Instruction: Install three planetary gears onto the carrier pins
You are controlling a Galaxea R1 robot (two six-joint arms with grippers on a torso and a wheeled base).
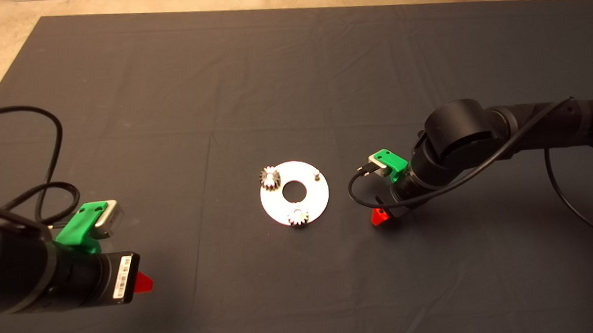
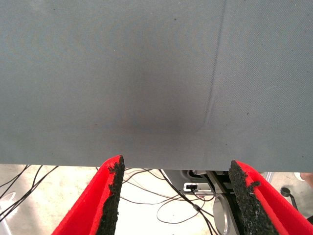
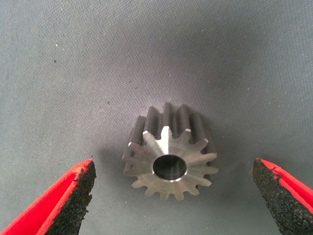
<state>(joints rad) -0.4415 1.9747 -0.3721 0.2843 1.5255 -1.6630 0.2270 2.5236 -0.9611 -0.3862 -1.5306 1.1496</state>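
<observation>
Right gripper (image 3: 171, 196), fingers spread wide, straddles a loose planetary gear (image 3: 169, 152) on the mat (image 1: 291, 75) just right of the round plate (image 1: 314, 198), where two gears (image 1: 270, 178) occupy carrier pins and one pin (image 1: 317, 175) stands bare; left gripper (image 2: 173, 200) idles open at lower left.

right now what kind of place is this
Probably a robot test bench or lab: a dark mat on a table, a round plate with small gears being assembled, and loose cables on the floor beyond.

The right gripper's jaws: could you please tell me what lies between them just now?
The third planetary gear lies flat on the mat between the open jaws of the right gripper, untouched on both sides. The right wrist view shows this.
</observation>
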